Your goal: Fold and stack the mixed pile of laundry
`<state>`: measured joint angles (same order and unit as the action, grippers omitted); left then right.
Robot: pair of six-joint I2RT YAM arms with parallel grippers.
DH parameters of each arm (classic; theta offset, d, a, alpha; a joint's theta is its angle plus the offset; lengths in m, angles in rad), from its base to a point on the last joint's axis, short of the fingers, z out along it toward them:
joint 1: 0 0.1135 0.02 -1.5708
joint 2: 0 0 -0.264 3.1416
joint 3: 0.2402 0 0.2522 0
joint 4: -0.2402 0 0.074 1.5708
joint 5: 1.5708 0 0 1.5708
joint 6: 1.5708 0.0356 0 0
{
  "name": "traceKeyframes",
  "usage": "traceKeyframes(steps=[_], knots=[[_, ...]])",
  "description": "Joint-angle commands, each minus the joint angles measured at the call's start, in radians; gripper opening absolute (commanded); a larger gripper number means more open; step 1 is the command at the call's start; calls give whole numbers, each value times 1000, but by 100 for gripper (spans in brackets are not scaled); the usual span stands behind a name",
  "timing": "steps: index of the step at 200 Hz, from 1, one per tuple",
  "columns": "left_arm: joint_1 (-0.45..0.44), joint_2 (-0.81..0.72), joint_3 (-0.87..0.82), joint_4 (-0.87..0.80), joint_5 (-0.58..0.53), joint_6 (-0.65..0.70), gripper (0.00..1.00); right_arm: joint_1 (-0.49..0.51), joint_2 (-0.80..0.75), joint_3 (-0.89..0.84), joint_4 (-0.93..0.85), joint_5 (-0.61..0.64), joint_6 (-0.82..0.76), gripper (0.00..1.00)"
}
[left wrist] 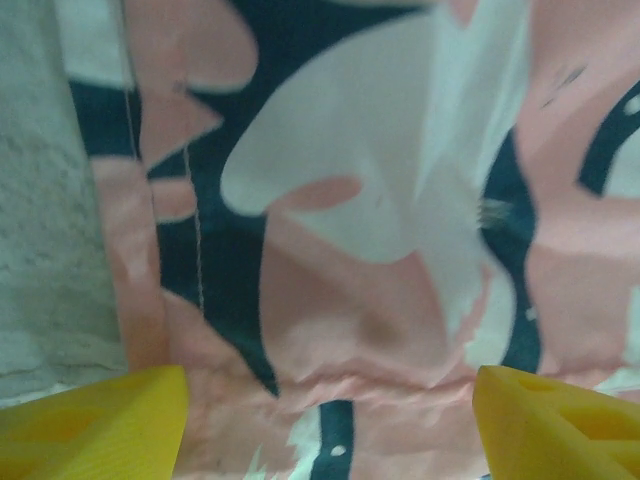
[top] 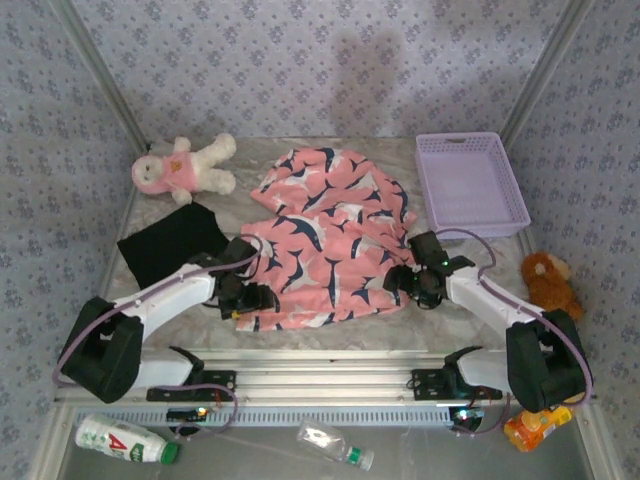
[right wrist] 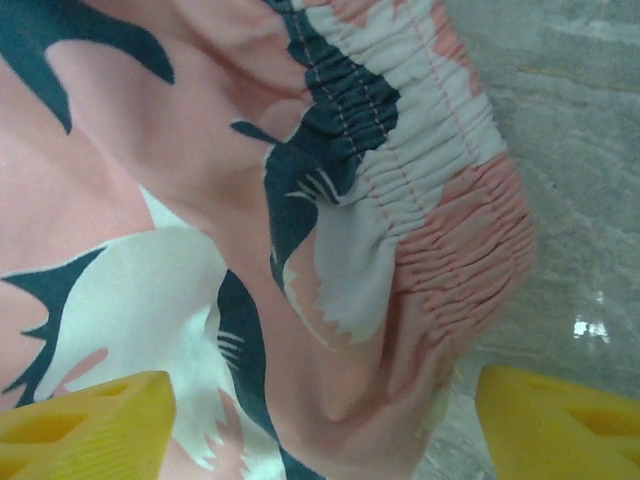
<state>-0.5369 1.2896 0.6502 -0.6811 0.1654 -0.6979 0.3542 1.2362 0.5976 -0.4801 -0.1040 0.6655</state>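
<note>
The pink garment (top: 330,235) with dark and white fish-like shapes lies spread over the middle of the table, its top half rumpled. A black T-shirt (top: 172,243) lies flat and folded to its left. My left gripper (top: 245,297) hovers at the garment's near-left edge. In the left wrist view its yellow fingers (left wrist: 110,425) stand wide apart, the left gripper (left wrist: 330,420) open over the hemmed cloth (left wrist: 350,250). My right gripper (top: 408,283) is at the near-right edge. It is open too (right wrist: 325,420), with the gathered elastic band (right wrist: 440,200) bulging between the fingers, touching neither.
A pink-and-white plush toy (top: 185,168) lies at the back left. A lavender mesh basket (top: 470,183) stands at the back right, and a brown plush (top: 548,282) at the right edge. Bottles (top: 125,440) (top: 537,428) lie below the near rail. Bare marble table (top: 480,320) shows near the right arm.
</note>
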Motion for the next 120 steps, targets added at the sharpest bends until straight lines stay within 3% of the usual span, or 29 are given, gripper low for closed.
traceKeyframes(steps=[1, 41, 56, 80, 100, 120], knots=[[-4, -16, -38, -22, 24, -24, 73, 7, 16, -18, 85, -4, 60, 71], [-5, 6, -90, 70, 16, -40, 55, 45, 75, 3, 112, -1, 62, 38], [-6, 20, -89, 95, -5, -45, 30, 66, 89, 18, 95, 21, 57, 26], [-5, -1, -80, 106, -5, -57, 0, 98, 82, 38, 25, 72, 53, 12], [-5, -61, -73, 42, -17, -41, 0, 125, 57, 42, -61, 108, 43, 3], [-6, -179, -49, -79, -78, -29, 0, 198, 35, 47, -167, 154, 57, 2]])
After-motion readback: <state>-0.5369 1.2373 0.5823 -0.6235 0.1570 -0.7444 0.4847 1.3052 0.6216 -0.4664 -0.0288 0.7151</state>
